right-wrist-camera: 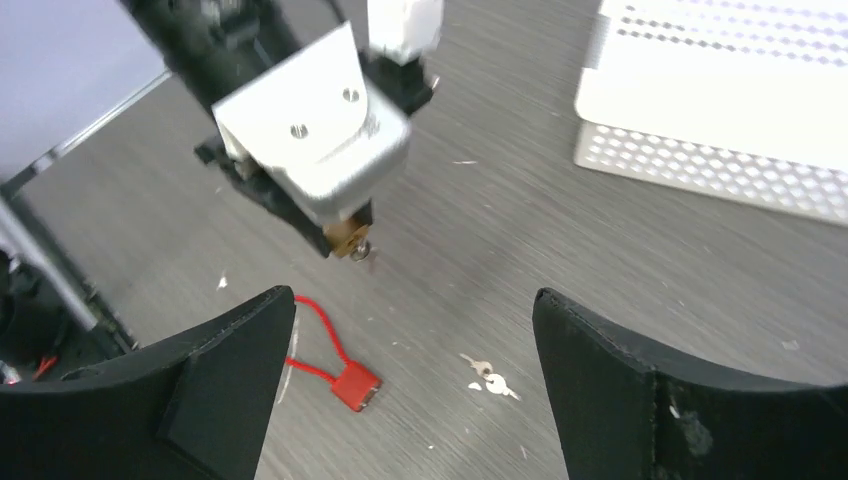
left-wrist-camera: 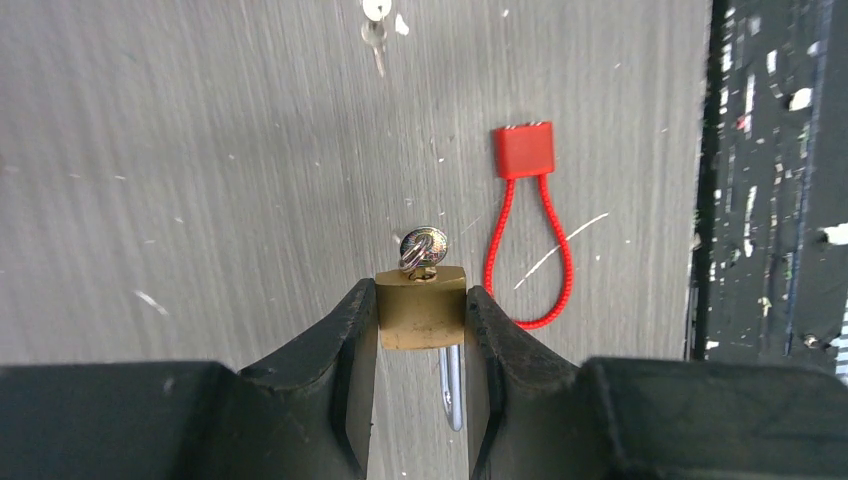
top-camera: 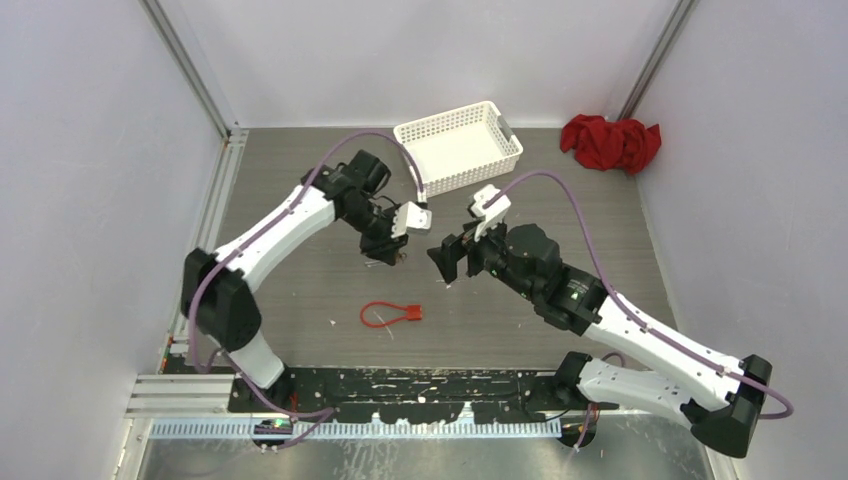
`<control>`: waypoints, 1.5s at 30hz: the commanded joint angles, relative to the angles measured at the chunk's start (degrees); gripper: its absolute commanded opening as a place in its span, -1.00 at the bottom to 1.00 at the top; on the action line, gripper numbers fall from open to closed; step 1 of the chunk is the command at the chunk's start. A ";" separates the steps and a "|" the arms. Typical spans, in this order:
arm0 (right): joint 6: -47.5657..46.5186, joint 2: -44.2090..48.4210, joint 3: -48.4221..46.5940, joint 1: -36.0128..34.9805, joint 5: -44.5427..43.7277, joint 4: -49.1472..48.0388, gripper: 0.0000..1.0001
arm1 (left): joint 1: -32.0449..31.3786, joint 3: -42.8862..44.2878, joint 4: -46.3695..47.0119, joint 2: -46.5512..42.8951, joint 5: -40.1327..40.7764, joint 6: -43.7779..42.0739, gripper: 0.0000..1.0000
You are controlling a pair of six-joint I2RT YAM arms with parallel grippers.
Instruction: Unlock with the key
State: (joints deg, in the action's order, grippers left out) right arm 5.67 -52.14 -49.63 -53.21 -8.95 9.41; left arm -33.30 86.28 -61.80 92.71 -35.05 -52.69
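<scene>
A small brass padlock [left-wrist-camera: 421, 310] is clamped between the fingers of my left gripper [left-wrist-camera: 421, 290], held above the table. A silver key [left-wrist-camera: 423, 247] with its ring sticks out of the lock's keyhole end. The steel shackle [left-wrist-camera: 451, 385] points back between the fingers. In the top view the left gripper [top-camera: 385, 250] faces my right gripper [top-camera: 447, 258], a short gap apart. My right gripper [right-wrist-camera: 413, 300] stands wide open with nothing in it, and the padlock [right-wrist-camera: 345, 240] and key [right-wrist-camera: 360, 252] are ahead of it, untouched.
A red cable lock [top-camera: 390, 314] lies on the table near the front. A pair of loose keys [right-wrist-camera: 488, 374] lies beside it. A white basket [top-camera: 458, 146] stands at the back, and a red cloth [top-camera: 610, 142] is in the back right corner.
</scene>
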 commanded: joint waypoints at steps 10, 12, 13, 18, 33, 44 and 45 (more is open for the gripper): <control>7.19 2.80 1.60 3.55 -10.44 5.12 0.90 | 1.48 -4.05 10.72 15.50 0.92 -2.26 -1.00; 7.33 2.31 2.06 3.55 -10.35 4.93 0.90 | 2.12 -4.06 13.08 17.05 1.10 -2.31 -1.00; 7.26 2.11 2.35 3.55 -10.23 4.71 0.90 | 2.43 -4.14 13.99 17.70 1.23 -2.58 -1.00; 6.99 1.12 3.28 3.55 -10.10 3.56 0.89 | 3.61 -4.76 19.11 20.23 3.31 -5.10 -1.00; 13.34 -2.52 2.46 3.92 -15.66 8.51 1.00 | 4.76 -6.03 28.62 19.58 10.02 -10.32 0.03; 20.17 -11.13 3.03 5.40 -6.89 9.66 1.00 | 6.71 -3.55 19.63 4.91 14.80 -4.78 0.58; 20.89 -13.15 3.02 4.75 -6.69 9.61 1.00 | 7.01 -4.21 20.03 2.94 15.86 -3.52 0.60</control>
State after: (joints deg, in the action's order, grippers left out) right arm 22.15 -62.04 -46.26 -47.51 -19.31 21.45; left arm -27.18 80.88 -40.32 106.02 -22.39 -60.31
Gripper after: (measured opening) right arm 0.999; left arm 0.784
